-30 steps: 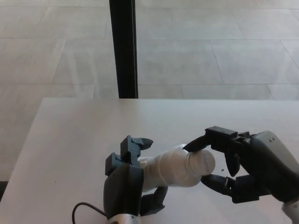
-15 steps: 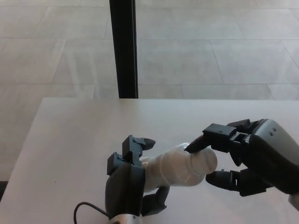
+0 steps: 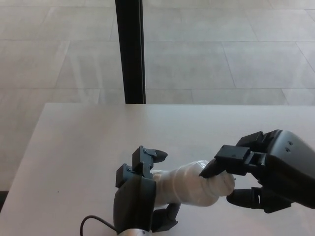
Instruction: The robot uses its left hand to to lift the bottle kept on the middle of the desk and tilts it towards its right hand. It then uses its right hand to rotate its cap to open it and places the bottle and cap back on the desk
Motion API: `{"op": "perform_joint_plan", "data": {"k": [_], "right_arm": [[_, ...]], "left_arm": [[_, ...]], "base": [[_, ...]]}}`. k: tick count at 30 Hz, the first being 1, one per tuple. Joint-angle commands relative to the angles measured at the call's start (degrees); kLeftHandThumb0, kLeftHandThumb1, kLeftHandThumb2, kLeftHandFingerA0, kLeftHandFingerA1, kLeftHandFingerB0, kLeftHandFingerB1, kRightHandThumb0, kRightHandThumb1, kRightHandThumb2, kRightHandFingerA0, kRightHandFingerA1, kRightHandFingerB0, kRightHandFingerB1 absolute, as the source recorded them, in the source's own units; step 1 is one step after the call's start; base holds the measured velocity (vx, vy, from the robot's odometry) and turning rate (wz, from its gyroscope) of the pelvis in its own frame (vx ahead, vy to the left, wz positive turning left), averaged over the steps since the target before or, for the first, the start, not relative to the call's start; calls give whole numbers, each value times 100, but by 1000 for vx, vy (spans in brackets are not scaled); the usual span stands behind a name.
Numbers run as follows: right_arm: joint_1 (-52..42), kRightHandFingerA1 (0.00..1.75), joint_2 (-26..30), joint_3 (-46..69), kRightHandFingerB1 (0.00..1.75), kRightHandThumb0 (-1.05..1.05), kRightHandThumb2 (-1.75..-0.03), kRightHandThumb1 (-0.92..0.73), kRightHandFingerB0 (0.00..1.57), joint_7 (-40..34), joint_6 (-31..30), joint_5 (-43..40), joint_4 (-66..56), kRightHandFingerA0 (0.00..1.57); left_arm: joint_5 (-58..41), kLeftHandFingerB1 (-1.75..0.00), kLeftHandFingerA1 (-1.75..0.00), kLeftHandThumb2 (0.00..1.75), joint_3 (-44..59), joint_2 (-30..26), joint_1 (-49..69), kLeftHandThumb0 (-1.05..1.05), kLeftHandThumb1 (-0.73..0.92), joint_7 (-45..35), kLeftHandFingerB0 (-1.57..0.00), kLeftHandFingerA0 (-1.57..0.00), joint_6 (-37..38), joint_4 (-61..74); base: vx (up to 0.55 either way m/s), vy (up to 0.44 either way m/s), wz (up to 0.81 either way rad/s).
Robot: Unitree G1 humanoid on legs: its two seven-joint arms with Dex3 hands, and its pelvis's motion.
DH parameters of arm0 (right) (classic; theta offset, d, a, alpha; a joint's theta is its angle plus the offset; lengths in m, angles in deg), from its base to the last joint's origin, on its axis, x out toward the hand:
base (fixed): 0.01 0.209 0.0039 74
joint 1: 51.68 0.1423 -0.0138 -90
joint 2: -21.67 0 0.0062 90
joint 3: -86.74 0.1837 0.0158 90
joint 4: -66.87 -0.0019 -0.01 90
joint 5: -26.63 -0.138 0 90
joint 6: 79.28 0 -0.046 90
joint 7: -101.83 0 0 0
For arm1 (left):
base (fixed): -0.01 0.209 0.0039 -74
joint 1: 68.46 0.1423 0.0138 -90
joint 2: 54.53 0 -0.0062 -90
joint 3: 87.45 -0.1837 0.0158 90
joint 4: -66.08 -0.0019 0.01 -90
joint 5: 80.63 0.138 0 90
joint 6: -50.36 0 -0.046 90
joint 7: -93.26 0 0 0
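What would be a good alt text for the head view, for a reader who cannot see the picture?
Above a pale desk, the robot's left hand holds a white bottle tilted toward its right hand, whose fingers close around the cap. Behind the desk are a tiled floor and a dark post.

White plastic bottle [image 3: 184, 184], ribbed body, lifted off the pale desk [image 3: 74, 147] and tilted nearly flat, neck pointing right, its white cap [image 3: 220, 183] on the neck at the right end.
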Motion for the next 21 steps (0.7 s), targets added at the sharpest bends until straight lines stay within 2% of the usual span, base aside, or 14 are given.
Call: {"op": "perform_joint_plan", "data": {"k": [1,3,5,6,9,11,12,13,14,16,17,18,20,21], "right_arm": [[317,165,530,92,98,-36,-81,-65,86,-429,1509,489,270,97],[421,161,503,167,99,-40,-81,-56,90,-555,1634,519,328,109],[499,161,500,207,97,-41,-79,-55,90,-603,1688,563,344,107],[541,168,467,271,92,-37,-74,-61,85,-713,1688,671,317,97],[687,160,337,474,94,-32,-76,-58,84,-1118,1748,1037,217,97],[882,163,246,597,103,-31,-78,-58,83,-1359,1790,1233,162,98],[938,165,224,627,107,-29,-80,-58,76,-1400,1809,1261,165,93],[1006,164,208,645,106,-29,-81,-60,74,-1384,1807,1222,156,93],[1070,164,185,659,107,-31,-82,-56,78,-1363,1813,1157,155,99],[1120,164,150,693,107,-31,-82,-56,78,-1409,1855,1171,180,99],[1266,164,55,829,113,-28,-90,-58,74,-1658,1879,1251,217,94],[1308,131,34,872,101,-32,-106,-52,80,-1685,1840,1232,239,120],[1309,132,8,921,103,-33,-104,-53,81,-1645,1781,1146,238,121],[1298,165,27,969,113,-28,-86,-57,77,-1521,1708,917,227,98]], "left_arm": [[58,-142,-168,112,136,-75,94,15,67,110,-86,-111,-5,-78],[89,-142,-169,115,111,-123,80,15,66,122,-86,-111,71,-112],[92,-142,-169,114,109,-119,76,15,66,126,-86,-111,68,-122],[85,-158,-175,114,110,-122,77,16,67,123,-73,-89,85,-131],[35,-164,-175,117,120,-75,126,14,65,87,-72,-90,42,-102],[28,-162,-175,118,130,-55,122,16,67,59,-74,-91,-7,-72],[32,-160,-175,118,129,-64,117,17,67,51,-74,-90,3,-74],[49,-143,-169,118,127,-76,113,16,64,57,-88,-111,3,-85],[75,-143,-169,117,124,-68,116,15,65,67,-87,-111,-42,-82],[82,-143,-169,117,128,-54,117,15,65,49,-87,-111,-89,-64],[92,-142,-168,114,124,-56,116,16,67,43,-87,-111,-97,-49],[108,-141,-167,112,125,-54,110,16,67,76,-88,-112,-84,-69],[109,-141,-167,112,128,-60,105,17,68,83,-88,-111,-66,-90],[132,-141,-168,112,120,-58,112,17,68,88,-87,-111,-95,-76]], "base": [[0,0,0],[0,0,0],[0,0,0],[0,0,0],[0,0,0],[0,0,0],[0,0,0],[0,0,0],[0,0,0],[0,0,0],[0,0,0],[0,0,0],[0,0,0],[0,0,0]]}}
